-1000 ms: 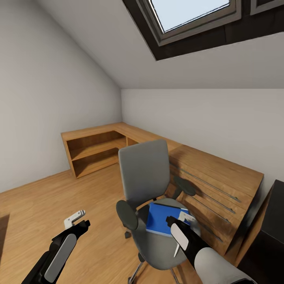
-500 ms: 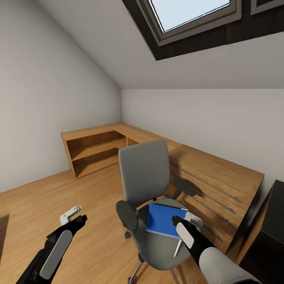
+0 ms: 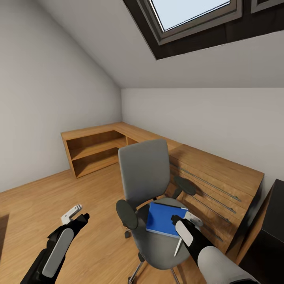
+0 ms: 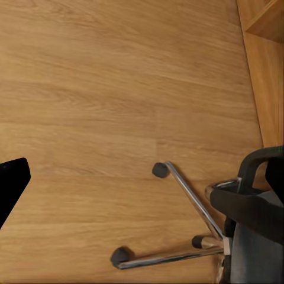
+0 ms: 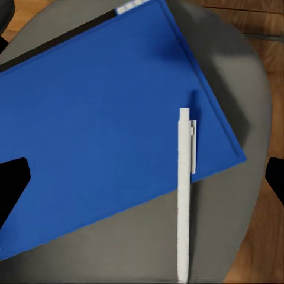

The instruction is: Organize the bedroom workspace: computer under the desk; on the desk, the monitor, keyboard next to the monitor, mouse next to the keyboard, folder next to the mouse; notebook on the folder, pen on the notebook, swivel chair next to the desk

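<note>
While the blue folder [image 3: 165,219] lies flat on the seat of the grey swivel chair [image 3: 146,185], a white pen [image 5: 184,192] rests half on its near right corner and half on the seat. Just above them hangs the right pincer [image 3: 184,221], jaws spread apart and holding nothing. Left of the chair, over the wooden floor [image 3: 47,197], the left pincer [image 3: 73,214] is likewise released. Behind the chair runs the wooden corner surface [image 3: 213,165] along the far wall.
</note>
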